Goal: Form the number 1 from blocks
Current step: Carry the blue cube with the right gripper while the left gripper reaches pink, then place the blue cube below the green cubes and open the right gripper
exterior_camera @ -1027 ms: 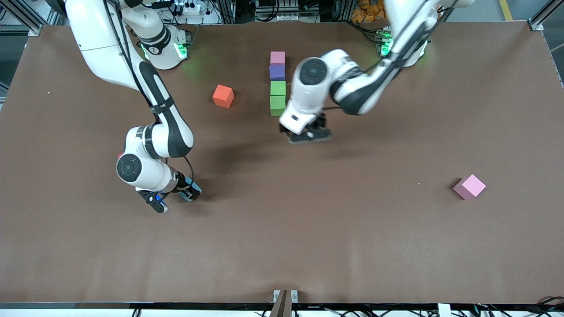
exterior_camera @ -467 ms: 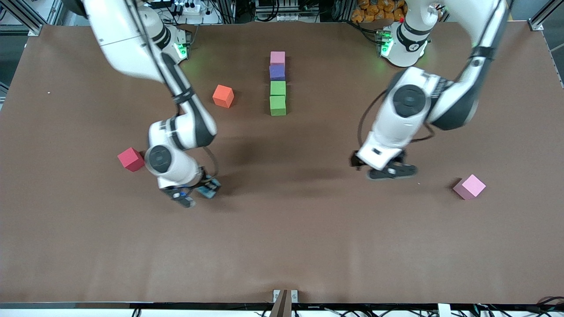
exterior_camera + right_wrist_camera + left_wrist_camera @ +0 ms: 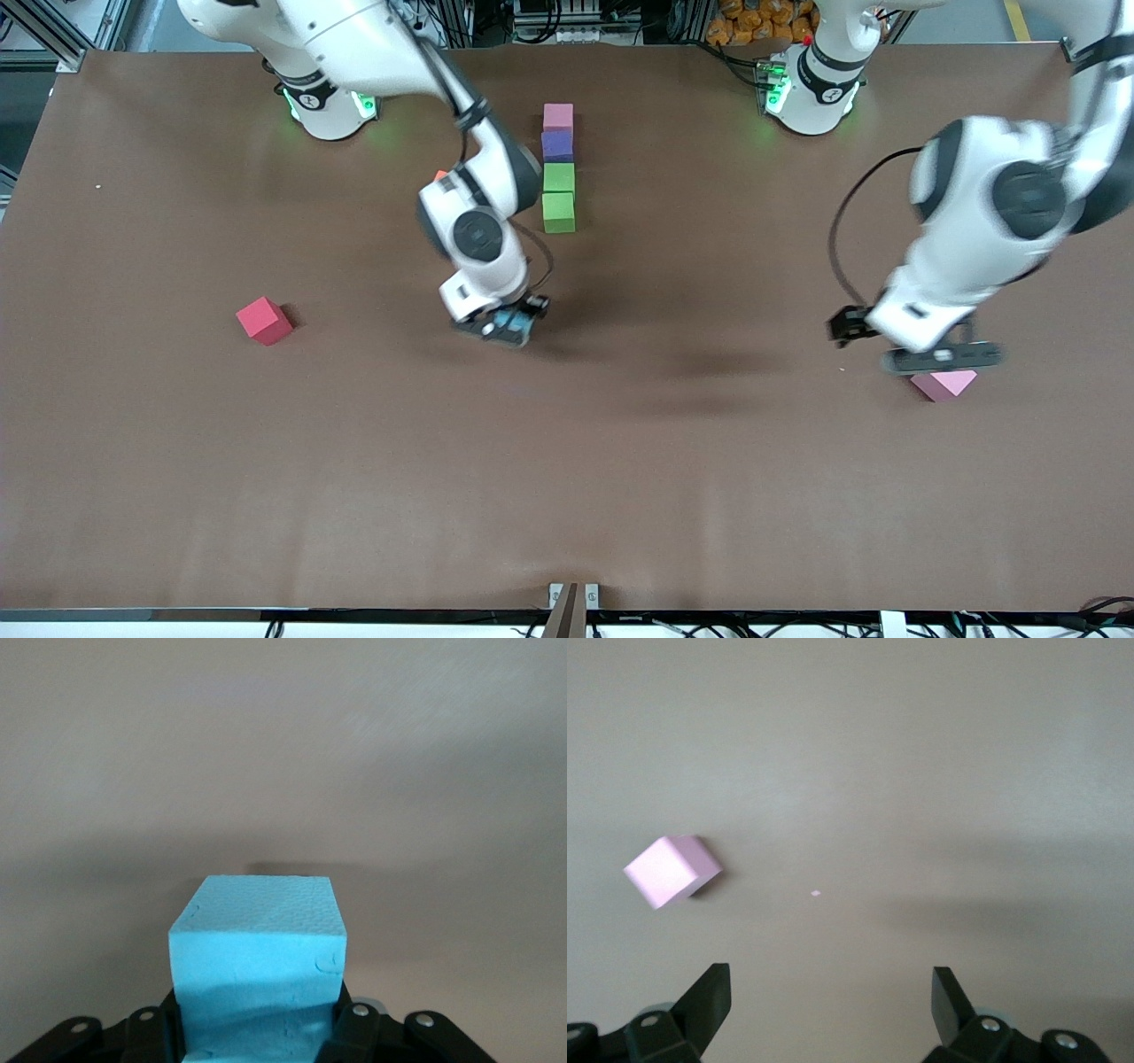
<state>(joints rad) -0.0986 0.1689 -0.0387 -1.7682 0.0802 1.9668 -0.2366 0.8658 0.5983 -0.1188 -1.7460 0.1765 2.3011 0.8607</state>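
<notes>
Four blocks form a column at mid-table: pink [image 3: 558, 116], purple [image 3: 557, 145], green [image 3: 559, 177], and a second green [image 3: 559, 213] nearest the camera. My right gripper [image 3: 509, 326] [image 3: 257, 1032] is shut on the light blue block [image 3: 511, 324] [image 3: 257, 948], held just above the table a little nearer the camera than the column. My left gripper [image 3: 941, 357] [image 3: 830, 992] hangs open over the table by the loose pink block [image 3: 946, 385] [image 3: 671, 871], which lies off to one side of its fingers. The red block [image 3: 264, 320] sits alone toward the right arm's end. Only a sliver of the orange block [image 3: 440, 175] shows past the right arm.
The brown table [image 3: 620, 487] stretches bare toward the camera. A tiny white speck [image 3: 815, 894] lies on it close to the loose pink block. The arms' bases [image 3: 323, 111] [image 3: 811, 102] stand along the table's back edge.
The right arm carried the light blue block from beside the red block toward the column. The left arm swung away from the column to the loose pink block.
</notes>
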